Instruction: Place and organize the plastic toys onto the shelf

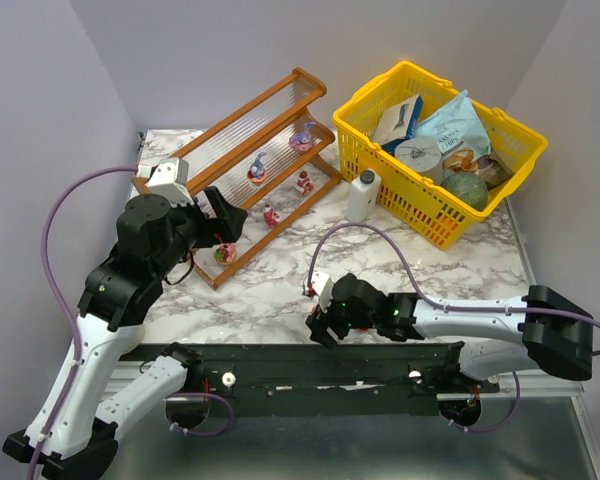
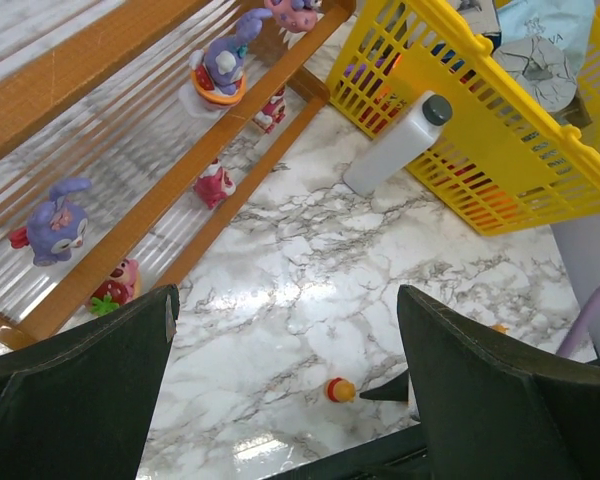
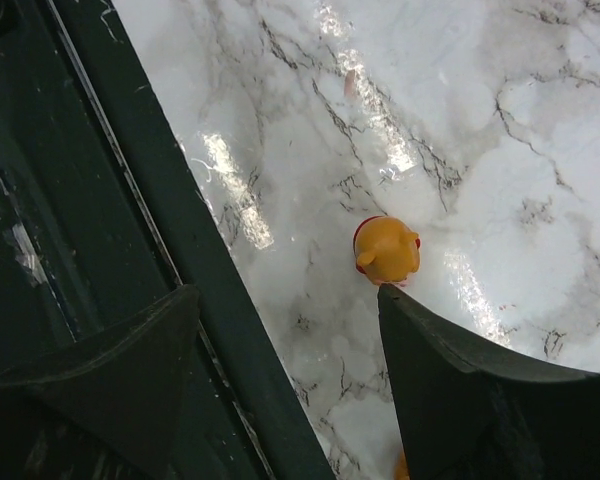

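Right hand spread wide, low over the marble bench; orange toy stands just beside one fingertip, not gripped. Left hand wide, empty; shelf ahead-left of it, purple toy on a tier.

Yellow basket, white-grey marbled table — orange toy

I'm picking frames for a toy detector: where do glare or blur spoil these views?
Right wrist view: glare streaks on the marble table beside the orange toy, which is sharp; the right pincer's fingers are dark and soft. Left wrist view: glare patches on the marble in front of the shelf, its toys readable. Top view: even light, no strong glare.
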Available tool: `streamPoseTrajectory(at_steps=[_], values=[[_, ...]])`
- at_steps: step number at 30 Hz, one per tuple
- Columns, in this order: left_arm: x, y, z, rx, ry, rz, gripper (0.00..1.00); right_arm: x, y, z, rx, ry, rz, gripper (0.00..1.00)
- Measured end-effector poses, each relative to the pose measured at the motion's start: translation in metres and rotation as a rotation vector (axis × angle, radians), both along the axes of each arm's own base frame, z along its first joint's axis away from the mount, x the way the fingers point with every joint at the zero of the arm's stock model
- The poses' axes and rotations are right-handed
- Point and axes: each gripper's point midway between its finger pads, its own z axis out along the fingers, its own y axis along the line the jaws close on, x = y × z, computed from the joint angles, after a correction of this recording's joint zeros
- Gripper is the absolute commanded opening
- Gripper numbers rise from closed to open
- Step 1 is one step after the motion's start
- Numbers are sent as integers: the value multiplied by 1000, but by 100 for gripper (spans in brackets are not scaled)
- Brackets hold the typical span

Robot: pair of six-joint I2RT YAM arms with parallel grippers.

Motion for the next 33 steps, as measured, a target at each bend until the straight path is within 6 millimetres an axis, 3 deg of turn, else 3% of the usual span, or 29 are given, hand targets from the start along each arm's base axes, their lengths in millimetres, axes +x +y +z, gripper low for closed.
streamPoseTrajectory(at_steps=[7, 14, 20, 31, 33], values=[[-5, 4, 27, -18, -43, 8, 99, 11, -8, -19, -52, -4, 1, 70], [-8, 5, 38, -30, -65, 7, 99, 34, -15, -27, -66, -25, -21, 53], [-7, 5, 43, -34, -73, 7, 99, 31, -16, -44, -110, -16, 27, 50], [-2, 3, 47, -24, -73, 5, 99, 41, 0, -45, -107, -50, 59, 52], [-1, 2, 50, -20, -80, 4, 99, 43, 3, -45, -106, -59, 62, 49]])
